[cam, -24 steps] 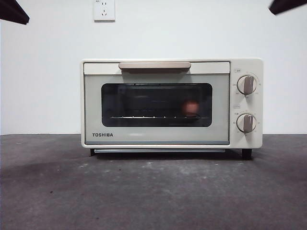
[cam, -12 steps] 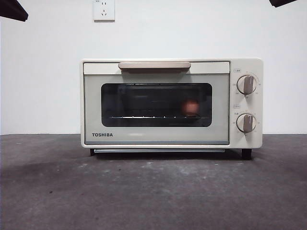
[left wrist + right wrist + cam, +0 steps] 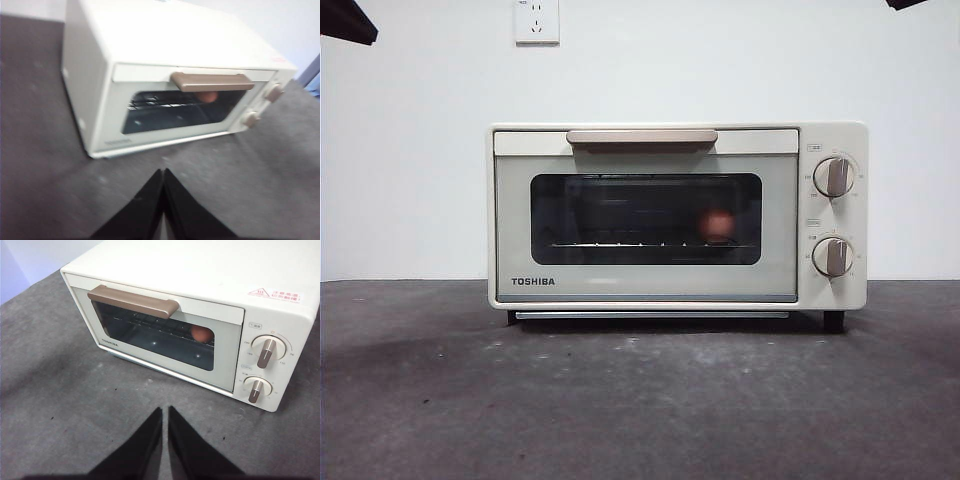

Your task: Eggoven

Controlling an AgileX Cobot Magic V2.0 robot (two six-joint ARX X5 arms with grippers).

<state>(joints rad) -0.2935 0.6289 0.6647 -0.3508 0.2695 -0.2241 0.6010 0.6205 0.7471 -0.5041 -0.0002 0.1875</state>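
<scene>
The cream TOSHIBA oven (image 3: 678, 215) stands mid-table with its door closed. Through the dark glass window, the reddish-brown egg (image 3: 717, 225) rests on the wire rack, toward the knob side. The egg (image 3: 201, 333) shows in the right wrist view, and partly in the left wrist view as the egg (image 3: 206, 97) under the beige handle (image 3: 212, 81). My left gripper (image 3: 163, 172) is shut and empty, hovering over the table in front of the oven. My right gripper (image 3: 165, 411) hangs likewise shut and empty, back from the door. Both arms show only as dark tips at the front view's top corners.
Two knobs (image 3: 833, 177) (image 3: 833, 256) sit on the oven's right panel. A wall socket (image 3: 537, 20) is on the white wall behind. Dark grey tabletop (image 3: 640, 400) stretches in front of the oven.
The dark arm tip at the front view's top right corner has drawn further up. The oven and egg have not moved.
</scene>
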